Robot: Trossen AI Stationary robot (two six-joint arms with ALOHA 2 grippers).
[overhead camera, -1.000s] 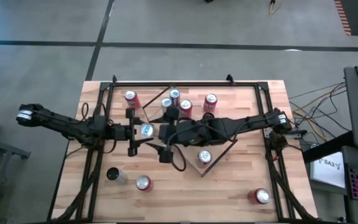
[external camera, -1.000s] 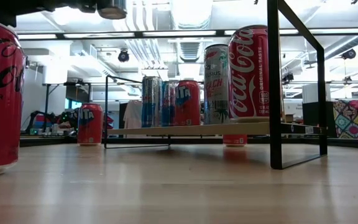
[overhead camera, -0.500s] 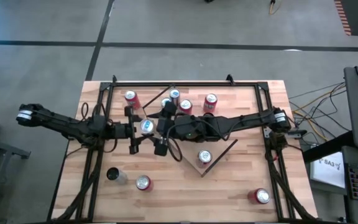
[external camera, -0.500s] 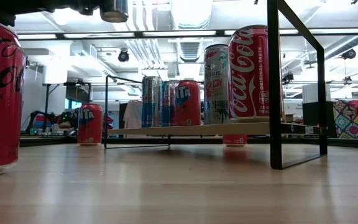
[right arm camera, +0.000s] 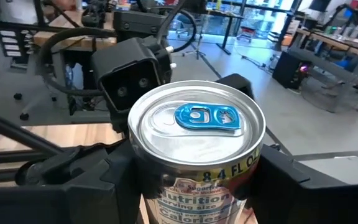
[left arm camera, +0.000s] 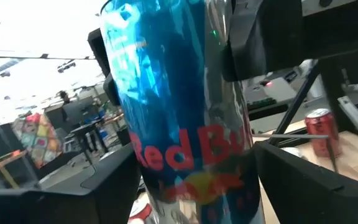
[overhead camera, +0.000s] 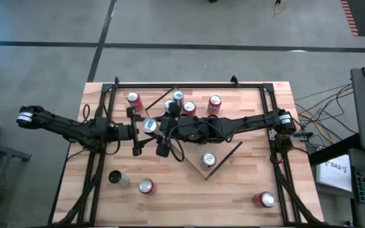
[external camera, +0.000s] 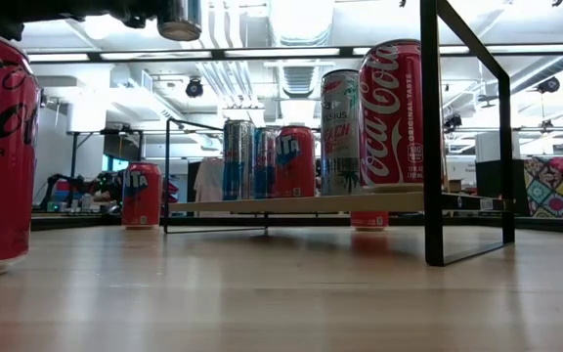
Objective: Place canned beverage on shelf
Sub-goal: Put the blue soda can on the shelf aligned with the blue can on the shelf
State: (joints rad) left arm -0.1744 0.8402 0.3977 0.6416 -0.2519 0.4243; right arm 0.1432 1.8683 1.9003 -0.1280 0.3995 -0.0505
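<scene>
A slim blue and silver Red Bull can [overhead camera: 149, 125] is up in the air over the table's middle; its base shows at the top of the low view [external camera: 179, 15]. My left gripper [overhead camera: 142, 130] is opening around it from the left. My right gripper [overhead camera: 159, 128] is shut on it from the right. The shelf [overhead camera: 225, 152], a light-wood board with a dark rim, stands slantwise under the right arm. Several cans stand upright on it [external camera: 311, 203]. Both wrist views show the can filling the gap between the fingers. My left gripper is letting go of the can's blue side wall [left arm camera: 166, 168] between its two fingers, which come level from the table's left. The can stands upright, lifted clear of the table. My right gripper pinches the can's upper wall just under the silver top [right arm camera: 194, 186], a finger on each side. It comes from the table's right, slanting down, and the top with its blue tab [right arm camera: 207, 116] stays uncovered.
A red can [overhead camera: 133, 98] stands at the far left. A dark can [overhead camera: 116, 178] and a red can [overhead camera: 146, 185] stand near left. A red can [overhead camera: 266, 200] stands near right. Black frame posts [external camera: 433, 132] rise around the table.
My right gripper has closed its fingers on the can that my left gripper is letting go of. The can has shifted slightly toward the far edge and stays upright in the air.
</scene>
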